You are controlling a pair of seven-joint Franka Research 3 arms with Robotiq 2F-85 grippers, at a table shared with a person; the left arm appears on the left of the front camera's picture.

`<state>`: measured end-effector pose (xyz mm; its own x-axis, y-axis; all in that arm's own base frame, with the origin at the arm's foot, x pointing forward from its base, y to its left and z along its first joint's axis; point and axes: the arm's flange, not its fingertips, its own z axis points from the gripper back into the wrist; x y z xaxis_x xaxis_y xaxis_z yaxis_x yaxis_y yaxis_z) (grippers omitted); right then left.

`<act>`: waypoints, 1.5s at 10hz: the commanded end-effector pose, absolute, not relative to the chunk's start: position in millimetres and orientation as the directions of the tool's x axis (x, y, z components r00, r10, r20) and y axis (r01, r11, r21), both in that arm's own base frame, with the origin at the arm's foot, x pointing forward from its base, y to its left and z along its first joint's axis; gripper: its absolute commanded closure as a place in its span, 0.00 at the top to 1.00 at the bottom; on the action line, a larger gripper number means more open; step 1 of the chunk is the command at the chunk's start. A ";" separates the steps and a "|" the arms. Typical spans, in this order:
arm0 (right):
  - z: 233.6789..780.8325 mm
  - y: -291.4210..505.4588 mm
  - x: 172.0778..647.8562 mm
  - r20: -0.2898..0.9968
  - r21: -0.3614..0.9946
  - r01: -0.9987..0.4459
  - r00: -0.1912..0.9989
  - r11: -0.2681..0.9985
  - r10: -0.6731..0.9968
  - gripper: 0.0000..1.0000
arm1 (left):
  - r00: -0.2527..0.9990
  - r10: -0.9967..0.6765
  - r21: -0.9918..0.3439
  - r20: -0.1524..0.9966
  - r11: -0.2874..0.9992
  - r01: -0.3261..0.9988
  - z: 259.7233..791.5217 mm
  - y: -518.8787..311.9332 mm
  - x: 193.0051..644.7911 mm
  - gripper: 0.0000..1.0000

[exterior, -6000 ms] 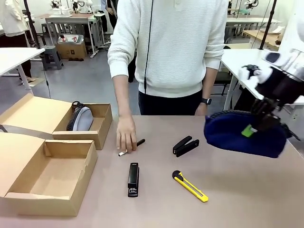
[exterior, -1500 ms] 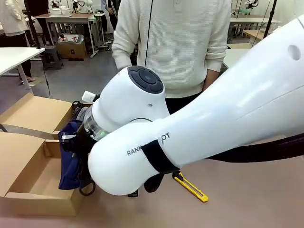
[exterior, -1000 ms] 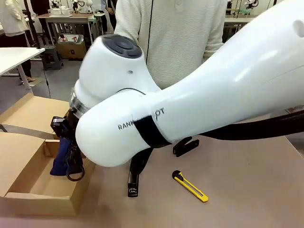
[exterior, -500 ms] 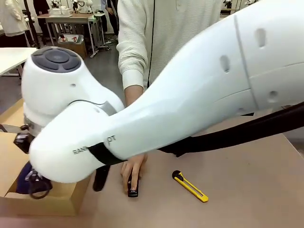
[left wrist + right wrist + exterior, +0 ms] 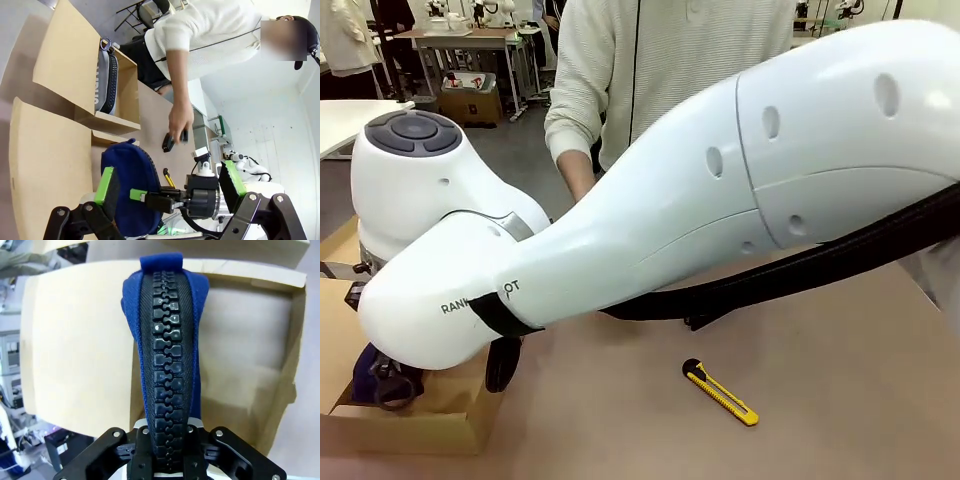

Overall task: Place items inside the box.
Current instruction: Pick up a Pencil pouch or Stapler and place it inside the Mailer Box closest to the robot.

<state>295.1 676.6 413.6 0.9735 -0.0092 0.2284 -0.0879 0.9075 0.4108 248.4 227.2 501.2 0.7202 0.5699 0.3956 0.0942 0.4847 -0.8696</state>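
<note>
My right gripper [image 5: 165,442] is shut on the navy zip pouch [image 5: 167,340], zipper side facing the camera, right above the open tan box [image 5: 240,365]. From the front, the pouch [image 5: 365,362] hangs low inside the box [image 5: 420,425] under my big white right arm. My left gripper [image 5: 168,172] stands open and holds nothing. Beyond it, a person's hand [image 5: 180,115] holds a black stapler [image 5: 168,142], with another dark stapler [image 5: 184,135] just beside it. The yellow-and-black utility knife [image 5: 720,392] lies on the table. The marker is hidden.
A smaller tan box [image 5: 85,65] holding a grey pouch [image 5: 106,82] stands behind the larger one. The larger box's lid [image 5: 50,170] lies folded open. The person [image 5: 660,60] stands at the far side. My right arm spans most of the table.
My right arm has swung further left and lowered the pouch into the box. The person's hand has lifted away from the table front, and the stapler that lay there is gone from that spot.
</note>
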 end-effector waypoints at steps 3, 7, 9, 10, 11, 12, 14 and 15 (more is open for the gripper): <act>421.7 679.9 299.3 0.231 0.392 -0.108 0.973 0.914 0.015 0.08 | 0.706 0.570 -0.867 0.420 0.481 0.128 501.4 227.3 249.6 1.00; 406.6 674.8 315.2 0.183 0.369 -0.071 0.983 0.927 0.003 0.08 | 0.706 0.570 -0.867 0.420 0.481 0.128 501.4 227.3 249.6 1.00; 398.8 671.5 321.0 0.154 0.363 -0.051 0.988 0.930 -0.006 0.08 | 0.706 0.570 -0.867 0.420 0.481 0.128 501.4 227.3 249.6 1.00; 395.4 670.9 324.1 0.144 0.358 -0.044 0.989 0.933 -0.009 0.08 | 0.706 0.570 -0.867 0.420 0.481 0.128 501.4 227.3 249.6 1.00; 390.7 669.6 327.2 0.126 0.349 -0.040 0.992 0.936 -0.005 0.08 | 0.706 0.570 -0.867 0.420 0.481 0.128 501.4 227.3 249.6 1.00; 381.5 669.1 331.2 0.094 0.333 -0.026 0.996 0.943 -0.006 0.08 | 0.706 0.570 -0.867 0.420 0.481 0.128 501.4 227.3 249.6 1.00; 368.3 669.5 332.8 0.054 0.323 -0.015 0.999 0.946 -0.002 0.08 | 0.706 0.570 -0.867 0.420 0.481 0.128 501.4 227.3 249.6 1.00; 363.8 669.8 333.0 0.040 0.320 -0.012 0.999 0.947 -0.001 0.08 | 0.706 0.570 -0.867 0.420 0.481 0.128 501.4 227.3 249.6 1.00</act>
<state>329.1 663.0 358.0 0.9970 -0.0246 0.0729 0.0003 0.9488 0.3159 248.4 227.2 501.2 0.7202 0.5699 0.3956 0.0942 0.4847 -0.8696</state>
